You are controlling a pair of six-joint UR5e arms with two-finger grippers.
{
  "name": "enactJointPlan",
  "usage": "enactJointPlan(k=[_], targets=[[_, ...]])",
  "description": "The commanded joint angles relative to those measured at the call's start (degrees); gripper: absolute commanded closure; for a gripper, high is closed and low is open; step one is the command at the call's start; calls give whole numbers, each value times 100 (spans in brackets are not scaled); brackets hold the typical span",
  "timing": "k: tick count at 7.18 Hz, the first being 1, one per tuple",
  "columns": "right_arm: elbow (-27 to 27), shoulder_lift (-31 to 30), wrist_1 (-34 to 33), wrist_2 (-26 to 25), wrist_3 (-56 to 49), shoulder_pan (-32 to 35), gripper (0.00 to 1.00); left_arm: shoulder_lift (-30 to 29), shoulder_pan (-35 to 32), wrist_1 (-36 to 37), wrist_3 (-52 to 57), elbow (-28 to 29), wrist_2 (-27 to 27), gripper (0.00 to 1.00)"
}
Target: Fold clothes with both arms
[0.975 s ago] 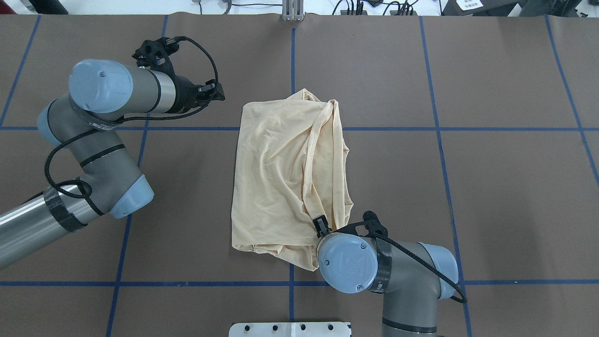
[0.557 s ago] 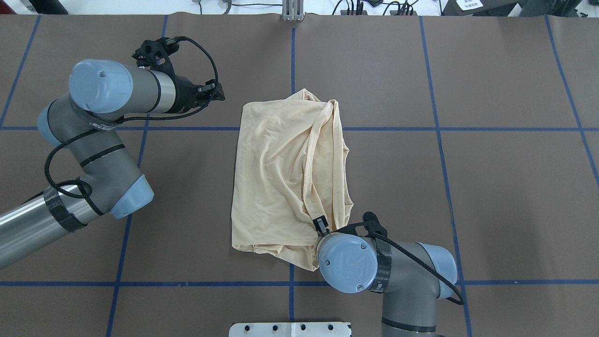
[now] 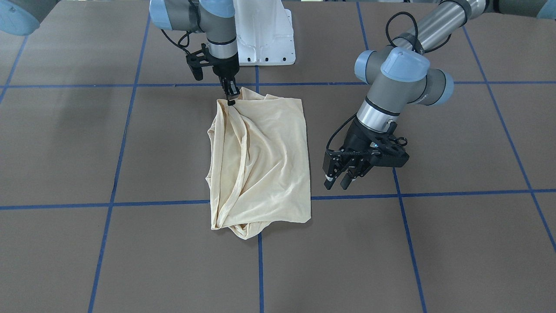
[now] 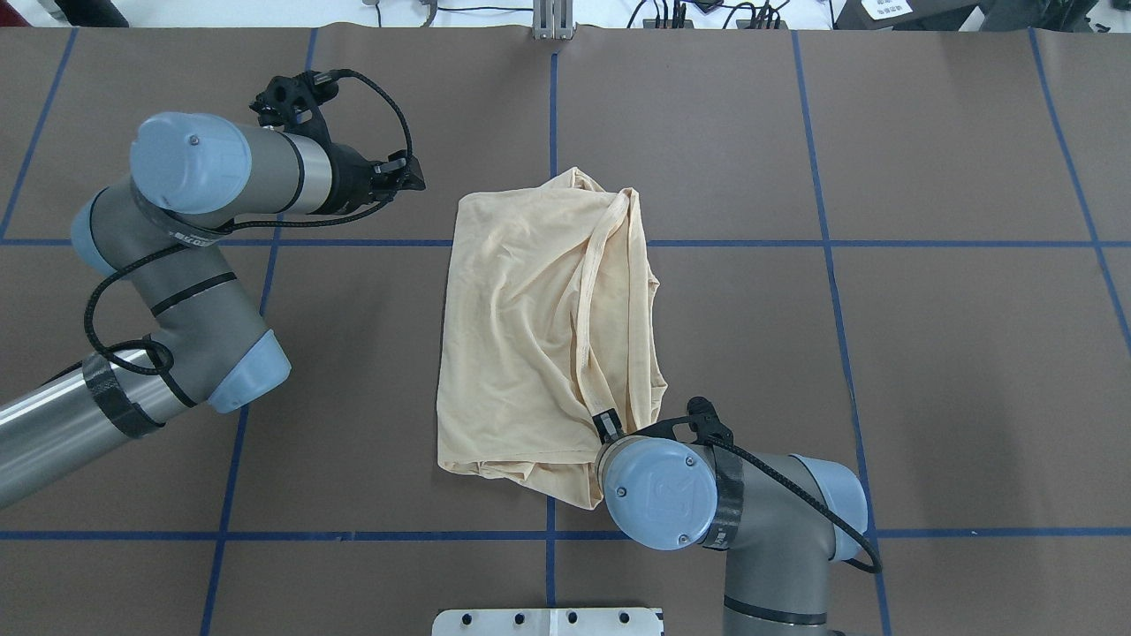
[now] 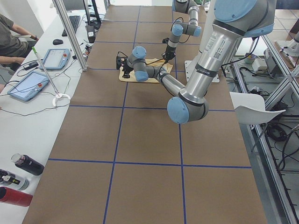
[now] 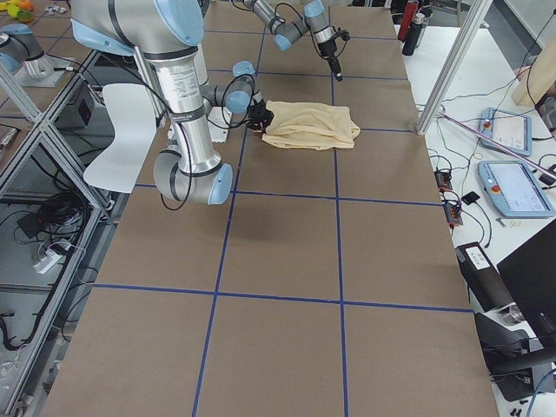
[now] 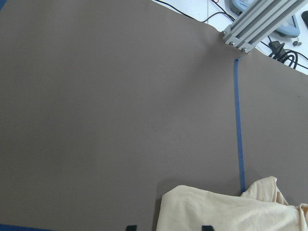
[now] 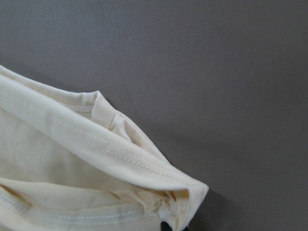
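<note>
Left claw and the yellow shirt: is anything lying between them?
No, nothing. The front-facing view shows only bare brown table between the open left claw and the shirt, and the overhead view agrees.

**Bare table on most sides of the shirt, with arms crowding two corners**

The folded shirt lies mid-table. Bare brown table stretches along its right side and beyond it up to the aluminium post at the far edge (the widest stretch is on the robot's right). The left gripper hangs near the far left corner with its fingers apart, clear of the cloth. The left arm and its cable fill the ground behind it. At the near right corner the right gripper pinches the hem. The right arm overhangs that corner and bars the way in from the pedestal base.
</note>
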Motion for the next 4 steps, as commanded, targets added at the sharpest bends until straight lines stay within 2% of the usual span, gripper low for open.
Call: enactJointPlan(k=[1, 2, 4], targets=[[437, -236, -74, 152, -81, 78, 100, 374, 69, 111, -389, -590, -62, 46], [710, -473, -84, 232, -81, 78, 100, 578, 140, 199, -985, -1109, -324, 46], [774, -519, -75, 224, -72, 61, 100, 895, 972, 593, -2408, -1929, -300, 46]])
